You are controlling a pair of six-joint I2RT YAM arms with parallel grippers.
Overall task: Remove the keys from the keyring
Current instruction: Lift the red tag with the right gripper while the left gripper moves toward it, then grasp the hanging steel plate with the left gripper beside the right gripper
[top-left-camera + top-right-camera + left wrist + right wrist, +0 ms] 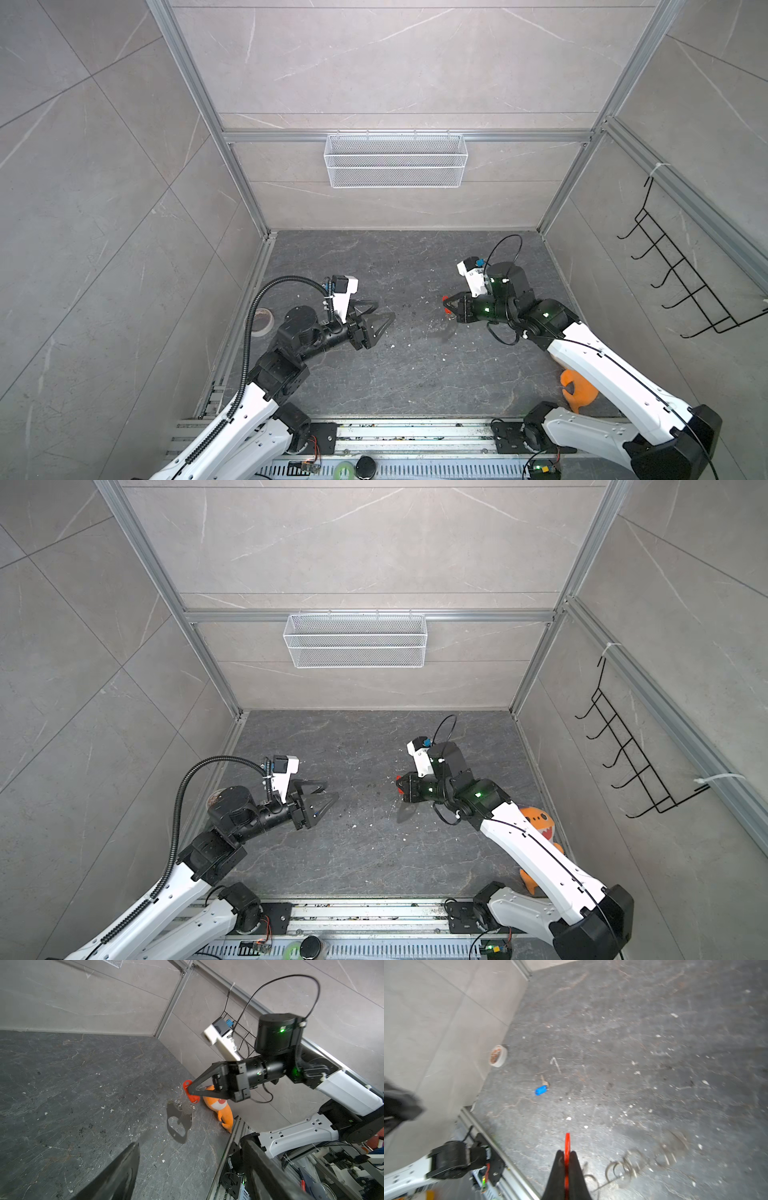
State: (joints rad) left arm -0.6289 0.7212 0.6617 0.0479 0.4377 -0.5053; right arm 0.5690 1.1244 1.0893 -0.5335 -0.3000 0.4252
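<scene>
My right gripper (pixel 566 1154) is shut on the red key (pixel 190 1094), held above the floor. From it dangles the keyring (pixel 182 1106), a short chain of silver rings (pixel 629 1165) ending in a flat grey tag (pixel 178 1126) with an oval cut-out. The tag is blurred in both top views (pixel 446 330). The blue key (pixel 540 1090) lies loose on the floor with a small pale key (pixel 543 1080) touching it. My left gripper (pixel 384 311) stands open and empty, well to the left of the right gripper (pixel 445 305), with both its fingers (pixel 128 1163) apart.
A tape roll (pixel 262 320) lies by the left wall. An orange plush toy (pixel 577 388) sits at the right wall under the right arm. A white wire basket (pixel 395 160) hangs on the back wall, and a black hook rack (pixel 681 282) on the right wall.
</scene>
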